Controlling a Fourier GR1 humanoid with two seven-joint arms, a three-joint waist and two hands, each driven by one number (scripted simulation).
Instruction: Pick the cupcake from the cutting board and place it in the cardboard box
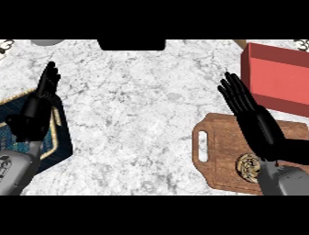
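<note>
Cupcake [249, 165] is sitting on the wooden cutting board [224, 151], down near the board's lower edge, seen from straight above so you mostly get the swirly golden top. Part of it is tucked under the right forearm, which comes up over the board from the bottom edge.

Right hand [258, 121] is flat and open, fingers straight and pointing up and to the left, hovering over the upper part of the board and past its top edge. It isn't holding anything, and the cupcake is behind it, closer to the wrist than to the fingertips.

Cardboard box [289, 80] is the reddish thing up in the top right corner, just beyond the board, with its open inside showing.

Left hand [38, 103] is over on the left side, fingers straight up, open, nothing in it. It's above a dark blue mat [1, 137] with a gold border that lies on the marble counter [136, 105].

At the top edge there's a black object [131, 44] in the middle, can't tell what it is.
</note>
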